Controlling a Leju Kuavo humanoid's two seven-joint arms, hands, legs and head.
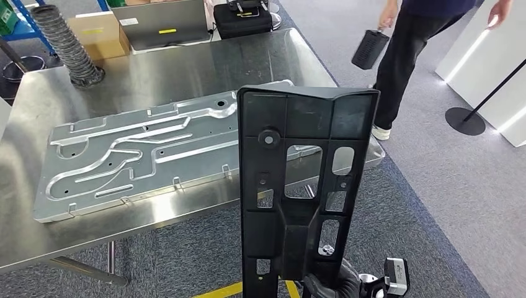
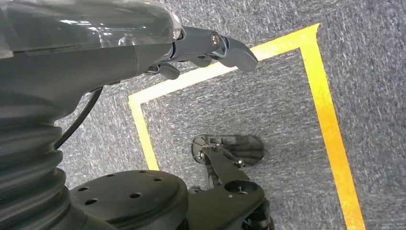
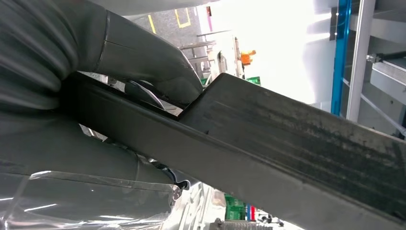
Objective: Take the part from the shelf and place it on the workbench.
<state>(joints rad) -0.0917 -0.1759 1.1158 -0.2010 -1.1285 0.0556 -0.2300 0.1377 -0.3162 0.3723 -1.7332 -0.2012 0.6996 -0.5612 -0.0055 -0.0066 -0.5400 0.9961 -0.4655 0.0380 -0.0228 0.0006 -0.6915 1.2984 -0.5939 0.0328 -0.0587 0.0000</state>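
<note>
Part (image 1: 298,186) upright | lower end between right hand (image 1: 332,287) fingers (image 3: 158,72)

Grey ribbed wrist cover (image 2: 28,163), dark fingers (image 2: 230,48), clear plastic wrap (image 3: 86,199)

No text, brand, number or sign can be read. The cardboard box (image 1: 99,34) and the grey case (image 1: 162,23), both well beyond the right hand (image 1: 335,284), each bear a yellow label and the case also a white one, all too small to read; a small mark on the wrist unit (image 1: 396,276) beside that hand is illegible
</note>
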